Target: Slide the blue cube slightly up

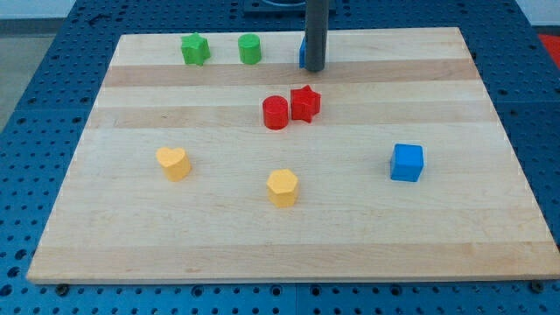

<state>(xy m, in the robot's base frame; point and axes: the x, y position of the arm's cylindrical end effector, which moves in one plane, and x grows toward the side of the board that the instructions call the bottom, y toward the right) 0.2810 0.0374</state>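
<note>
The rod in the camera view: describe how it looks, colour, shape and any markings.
My rod is a straight, round, dark grey cylinder with a smooth, slightly glossy side and no visible markings, cables or sleeve. Its upper part runs out of the view's top. My tip ends flat and blunt, the same width as the shaft.

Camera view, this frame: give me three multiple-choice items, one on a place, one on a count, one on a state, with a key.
1. Where on the board does the blue cube sit?
A. the view's top left
B. the view's right, below the middle
C. the view's bottom left

2. How many yellow blocks show?
A. one
B. two
C. three

3. How do the red cylinder and red star stand?
A. side by side, touching or nearly so
B. stacked
C. at opposite edges

Key:
1 B: it lies right of the yellow hexagon, far from my tip at the view's top.
2 B: the yellow heart and the hexagon.
3 A: no clear gap shows.
</note>
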